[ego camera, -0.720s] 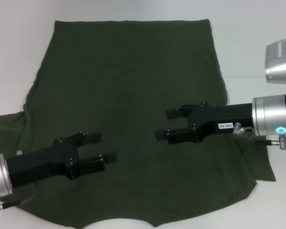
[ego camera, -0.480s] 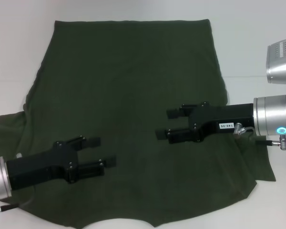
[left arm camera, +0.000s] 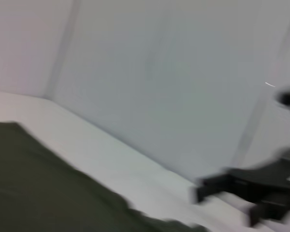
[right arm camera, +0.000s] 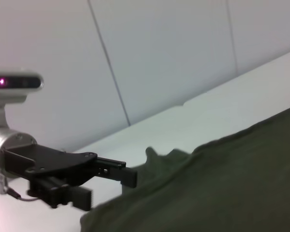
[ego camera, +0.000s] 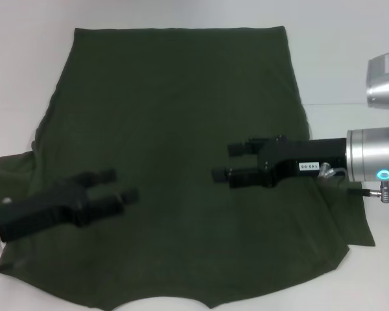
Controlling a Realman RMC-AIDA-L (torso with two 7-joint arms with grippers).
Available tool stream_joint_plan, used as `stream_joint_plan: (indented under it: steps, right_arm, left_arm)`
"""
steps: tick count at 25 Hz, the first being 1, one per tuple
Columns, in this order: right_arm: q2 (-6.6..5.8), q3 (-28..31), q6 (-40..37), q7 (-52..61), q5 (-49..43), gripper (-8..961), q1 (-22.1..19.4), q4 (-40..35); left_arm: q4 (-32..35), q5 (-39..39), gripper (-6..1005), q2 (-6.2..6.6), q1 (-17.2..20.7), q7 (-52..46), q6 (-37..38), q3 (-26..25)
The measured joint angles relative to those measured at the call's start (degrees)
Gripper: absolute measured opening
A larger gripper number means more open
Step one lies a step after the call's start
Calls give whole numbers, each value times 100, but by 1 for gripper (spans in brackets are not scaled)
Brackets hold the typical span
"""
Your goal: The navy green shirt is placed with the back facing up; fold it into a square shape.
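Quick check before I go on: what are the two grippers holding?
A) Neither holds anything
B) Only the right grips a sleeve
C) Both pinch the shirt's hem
A: the left gripper and right gripper are both open over the flat navy green shirt, no cloth between their fingers.

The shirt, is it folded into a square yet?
Not yet. The navy green shirt lies spread flat on the white table, plain side up, with no fold made. The left gripper and right gripper hover over it, jaws open, holding nothing. All the folding is left.
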Motion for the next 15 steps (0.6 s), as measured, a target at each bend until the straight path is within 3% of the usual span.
stream_joint_plan:
  steps: [7,15]
  right_arm:
    - [128,358,271,197,87,864,-14,10]
    - [188,328,518,436,89,864,37,23]
  left_arm:
    - [-17,-3,886,52,-20,-577,-1388,-382]
    - [-96,-15,885,160,-38,-1110,-2438,-998]
